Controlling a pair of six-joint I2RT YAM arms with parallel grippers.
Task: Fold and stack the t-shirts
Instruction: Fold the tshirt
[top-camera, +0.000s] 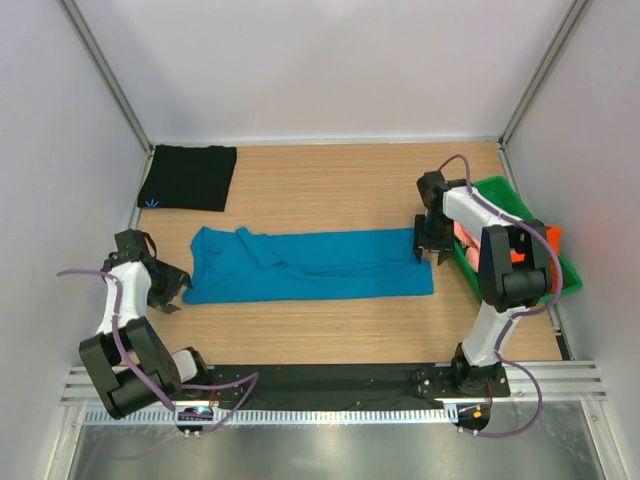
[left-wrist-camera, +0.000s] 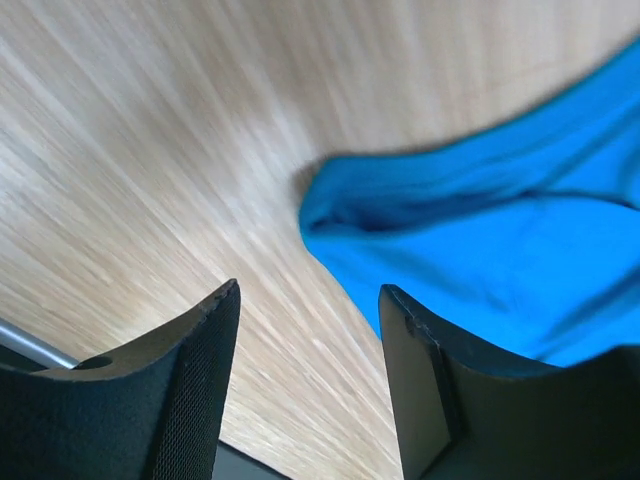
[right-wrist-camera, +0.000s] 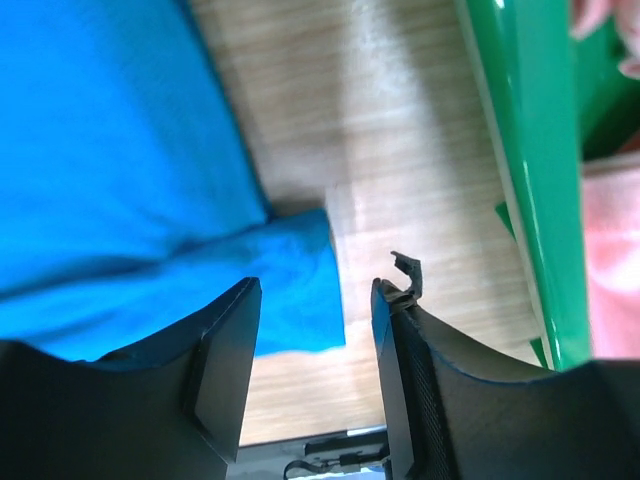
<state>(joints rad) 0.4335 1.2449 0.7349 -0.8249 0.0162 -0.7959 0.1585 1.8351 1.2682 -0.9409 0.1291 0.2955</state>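
**Top view:** a soft black t-shirt (top-camera: 188, 178) with a small light-blue mark lies folded at the far left corner of the wooden counter (top-camera: 330, 190), apparently done. A teal-blue t-shirt (top-camera: 320, 265) stretches mid-counter as a long strip, seemingly half folded. An orange t-shirt (top-camera: 553, 238) sits unfolded in the green plastic tray (top-camera: 510, 198).

**Left wrist:** the left tool (left-wrist-camera: 310, 300) gapes empty, just short of the teal edge.

**Right wrist:** the right tool (right-wrist-camera: 318, 285) stands parted at the strip's corner, gripping nothing. A pink t-shirt (right-wrist-camera: 610, 290) lies in the tray.

Black-and-white arms (top-camera: 113, 300), purple cables (top-camera: 80, 272)
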